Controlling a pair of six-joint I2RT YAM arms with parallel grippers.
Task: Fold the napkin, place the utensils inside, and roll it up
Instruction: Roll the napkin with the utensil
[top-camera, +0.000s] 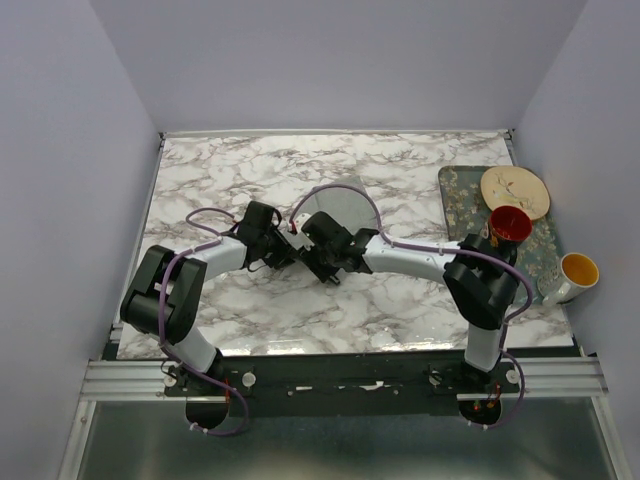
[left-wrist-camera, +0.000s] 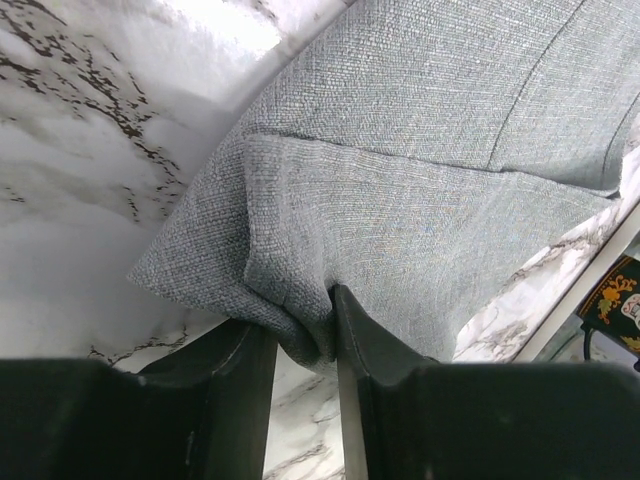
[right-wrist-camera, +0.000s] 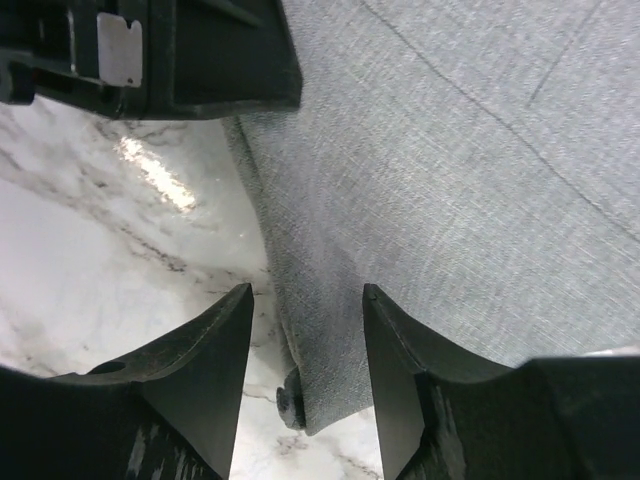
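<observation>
Notably, left gripper (left-wrist-camera: 297, 325) pinches a small fold of napkin (left-wrist-camera: 430, 200), right gripper (right-wrist-camera: 306, 295) straddles its edge unclosed; so thin a pinch could slip, skewing the fold.

- A marble-patterned surface (top-camera: 250, 170) spans the view.
- A grey floral tray (top-camera: 460, 200) lies at its far right.
- A beige plate (top-camera: 514, 188) and a red cup (top-camera: 509, 224) sit on the tray.
- A white mug (top-camera: 577, 272), yellow inside, stands at the tray's near right corner.
</observation>
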